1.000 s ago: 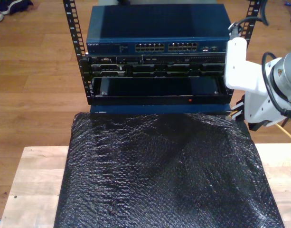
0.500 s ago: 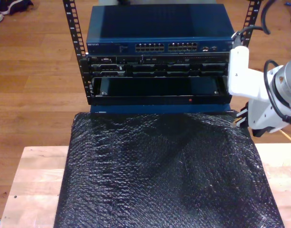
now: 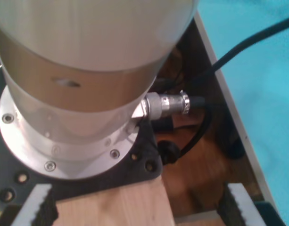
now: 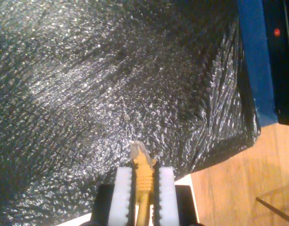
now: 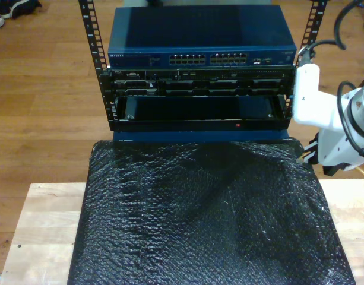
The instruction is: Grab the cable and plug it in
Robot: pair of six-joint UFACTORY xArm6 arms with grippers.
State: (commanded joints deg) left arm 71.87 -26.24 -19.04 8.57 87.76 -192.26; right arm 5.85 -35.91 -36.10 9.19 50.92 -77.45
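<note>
In the first wrist view, our first gripper hangs above a silvery arm base bolted to a black plate on a pale wooden table; its two toothed fingers stand wide apart with nothing between them, which we read as a parked pose kept out of the working area. A metal connector with a black lead leaves the base sideways; we can read no writing here. In the second wrist view, our second gripper has its white ridged pads clamped on the cable, gripped just behind the clear plug, so that the plug sticks out ahead of the jaws, free to enter a socket. Below it lies black bubble wrap, probably padding over the table. In the exterior view, that arm stands at the exterior view's right, the gripper just past the wrap's edge, a sliver of yellow-orange cable showing by it. The blue network switch sits in a rack, its ports facing us, well apart from the plug. A small pale logo at the switch's front corner is too blurred to read.
</note>
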